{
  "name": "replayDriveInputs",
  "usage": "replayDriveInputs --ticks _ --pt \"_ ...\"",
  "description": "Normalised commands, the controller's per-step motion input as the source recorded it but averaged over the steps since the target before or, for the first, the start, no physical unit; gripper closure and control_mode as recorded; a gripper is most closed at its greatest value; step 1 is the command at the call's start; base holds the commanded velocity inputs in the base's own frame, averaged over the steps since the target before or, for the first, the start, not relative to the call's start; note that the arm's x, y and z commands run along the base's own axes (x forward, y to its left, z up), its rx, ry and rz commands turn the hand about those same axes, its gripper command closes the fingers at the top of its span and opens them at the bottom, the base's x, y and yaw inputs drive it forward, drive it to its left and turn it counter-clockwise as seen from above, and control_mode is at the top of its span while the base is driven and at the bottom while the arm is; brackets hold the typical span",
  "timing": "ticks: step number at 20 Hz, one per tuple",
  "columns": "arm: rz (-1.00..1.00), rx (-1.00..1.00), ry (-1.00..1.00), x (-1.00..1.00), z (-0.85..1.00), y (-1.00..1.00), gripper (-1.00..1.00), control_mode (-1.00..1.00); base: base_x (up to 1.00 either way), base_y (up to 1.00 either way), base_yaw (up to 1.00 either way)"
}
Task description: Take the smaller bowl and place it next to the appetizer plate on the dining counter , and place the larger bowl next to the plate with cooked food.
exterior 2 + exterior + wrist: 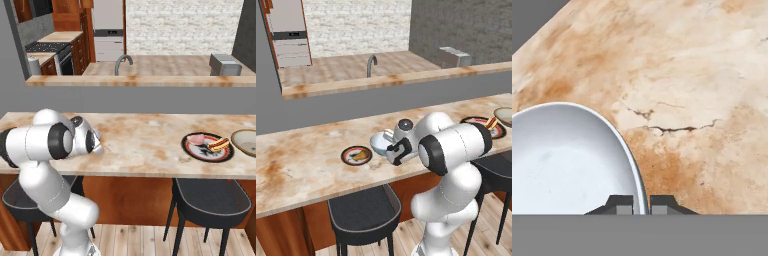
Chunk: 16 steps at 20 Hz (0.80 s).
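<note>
The smaller bowl, white inside, sits low at the dining counter, just right of the appetizer plate. My gripper is shut on the bowl's near rim, one fingertip inside and one outside. I cannot tell whether the bowl rests on the counter. Far to the right lies the bigger red-rimmed plate with cooked food. The larger bowl stands right beside that plate.
Dark stools stand under the counter's front edge. Behind a grey gap runs a higher ledge, with a worktop beyond it carrying a faucet and a toaster. Bare counter stretches between the smaller bowl and the bigger plate.
</note>
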Motion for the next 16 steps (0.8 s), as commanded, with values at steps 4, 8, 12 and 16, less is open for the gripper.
replayDriveInputs --ticks 4,8,12,16 --pt "-0.01 0.00 0.00 0.31 -0.21 0.08 1.00 -1.00 0.00 0.00 0.00" --pt "-0.01 0.00 0.00 0.10 -0.08 0.05 1.00 -1.00 0.00 0.00 0.00" --pt "-0.02 0.00 0.00 -0.29 0.09 0.00 -1.00 -1.00 0.00 0.00 0.00" --pt "-0.04 0.00 0.00 -0.41 0.23 0.00 -1.00 -1.00 0.00 0.00 0.00"
